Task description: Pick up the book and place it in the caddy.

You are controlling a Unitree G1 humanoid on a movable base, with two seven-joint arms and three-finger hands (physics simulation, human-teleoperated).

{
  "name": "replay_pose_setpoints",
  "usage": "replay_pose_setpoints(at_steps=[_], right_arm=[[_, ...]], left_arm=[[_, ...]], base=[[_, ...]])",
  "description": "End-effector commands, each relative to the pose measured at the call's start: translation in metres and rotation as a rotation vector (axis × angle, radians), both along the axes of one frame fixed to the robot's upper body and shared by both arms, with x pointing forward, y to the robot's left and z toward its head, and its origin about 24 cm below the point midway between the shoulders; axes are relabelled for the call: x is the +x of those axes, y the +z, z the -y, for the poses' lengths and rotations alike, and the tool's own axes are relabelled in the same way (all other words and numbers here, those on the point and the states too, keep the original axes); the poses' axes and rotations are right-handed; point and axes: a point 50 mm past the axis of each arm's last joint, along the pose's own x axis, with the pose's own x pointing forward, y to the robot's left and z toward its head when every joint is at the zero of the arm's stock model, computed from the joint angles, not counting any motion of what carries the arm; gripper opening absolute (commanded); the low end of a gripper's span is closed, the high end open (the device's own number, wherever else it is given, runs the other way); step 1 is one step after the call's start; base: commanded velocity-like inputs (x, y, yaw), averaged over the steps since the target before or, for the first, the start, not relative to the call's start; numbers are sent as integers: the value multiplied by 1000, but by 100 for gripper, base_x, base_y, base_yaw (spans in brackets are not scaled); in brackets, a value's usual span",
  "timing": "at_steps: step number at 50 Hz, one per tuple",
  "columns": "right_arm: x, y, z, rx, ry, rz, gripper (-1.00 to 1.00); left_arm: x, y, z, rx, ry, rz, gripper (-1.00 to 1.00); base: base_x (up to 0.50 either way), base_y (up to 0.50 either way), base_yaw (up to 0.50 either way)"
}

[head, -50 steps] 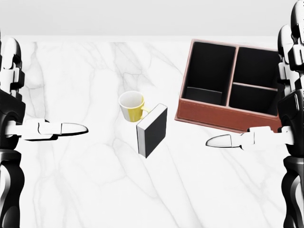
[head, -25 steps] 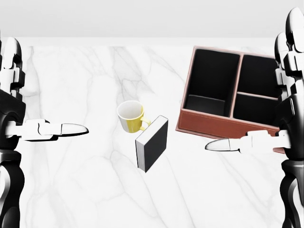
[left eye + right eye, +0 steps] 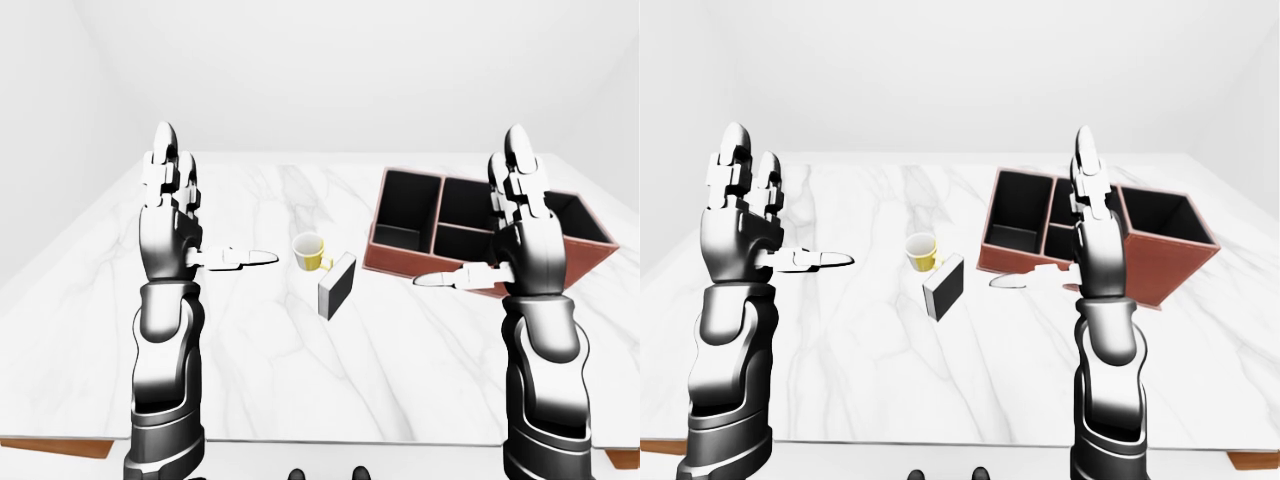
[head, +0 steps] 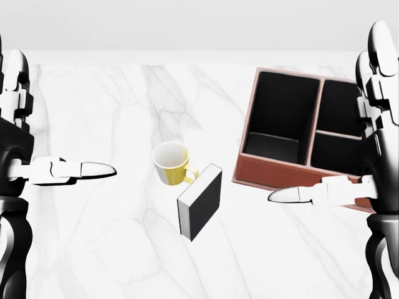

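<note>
At the left of the head view the left hand (image 4: pixel 43 169) is raised with fingers up and thumb pointing inward – spread wide, holding nothing, and it has not budged over the last second. Near the middle of the white marble table (image 4: pixel 112 249) sits a yellow mug (image 4: pixel 171 163), and touching its handle side, just below and to the right, the book (image 4: pixel 201 201) stands on edge, dark cover tilted. Everything has slid lower and grown slightly, so the camera has moved closer rather than the things themselves. Upper right is the brown caddy (image 4: pixel 274 173), its compartments empty. At the right edge the right hand (image 4: pixel 349 187) – also wide open and empty – has drifted slightly down and left. My guess: it's still only the approach, with no grasp begun.
</note>
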Motion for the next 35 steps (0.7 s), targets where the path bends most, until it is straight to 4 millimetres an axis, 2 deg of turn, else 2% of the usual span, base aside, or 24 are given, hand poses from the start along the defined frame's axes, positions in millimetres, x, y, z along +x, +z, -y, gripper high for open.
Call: replay_pose_setpoints(at_steps=[1, 35], right_arm=[[0, -1, 0, -5, 0, -6, 100], [1, -4, 0, 0, -3, -20, 100]], left_arm=[[0, 0, 0, 1, 0, 0, 100], [0, -2, 0, 9, -1, -9, 100]], base=[[11, 0, 0], [10, 0, 0]])
